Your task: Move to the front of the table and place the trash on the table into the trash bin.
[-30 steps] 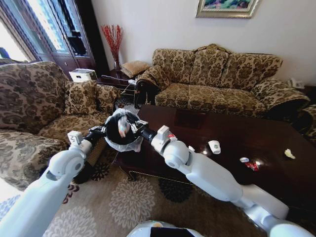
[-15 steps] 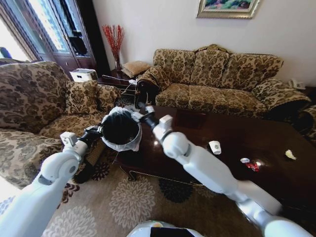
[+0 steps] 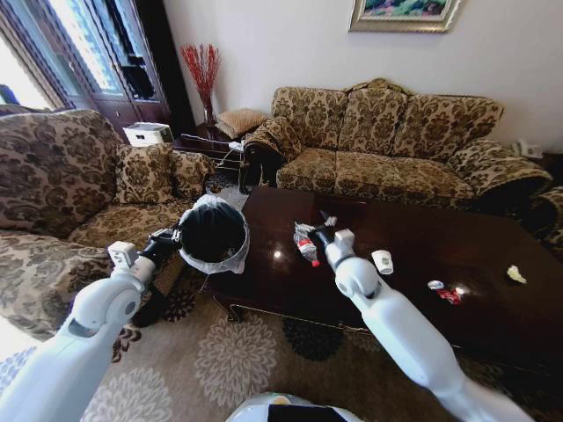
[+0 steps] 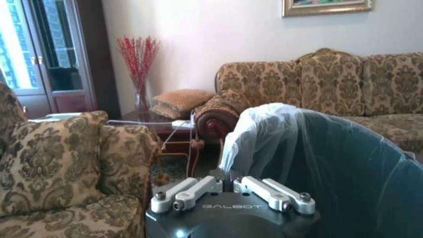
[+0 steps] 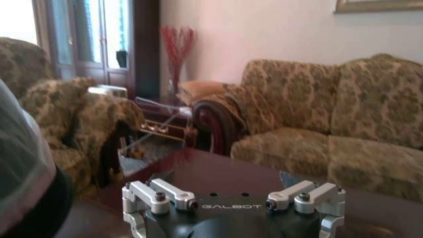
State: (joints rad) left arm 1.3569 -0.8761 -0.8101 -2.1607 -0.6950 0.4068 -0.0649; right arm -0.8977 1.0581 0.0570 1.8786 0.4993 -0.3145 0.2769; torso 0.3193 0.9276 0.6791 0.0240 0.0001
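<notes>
A: Item one, the trash bin?
B: Round, black, lined with a translucent white bag folded over the rim. Held off the floor at the near left corner of the surface, mouth tipped toward the camera. The left claw is clamped on its rim; in the left wrist view the bagged wall rises directly beyond the finger links.

A: Item two, the right claw?
B: Above the left part of the dark, glossy wood, well right of the bin and not touching it. Its fingers are open. A crushed clear bottle with a red cap sits right at the claw tip; lying, not held.

A: Item three, trash remaining on the surface?
B: White paper cup, lying on its side, near the middle. Red wrappers to its right, near the front edge. Pale scrap at the far right, apart from the rest.

A: Item four, surroundings?
B: Patterned sofa behind the surface, matching armchair at the left, floral carpet underneath, and red branches in a vase in the far corner.
</notes>
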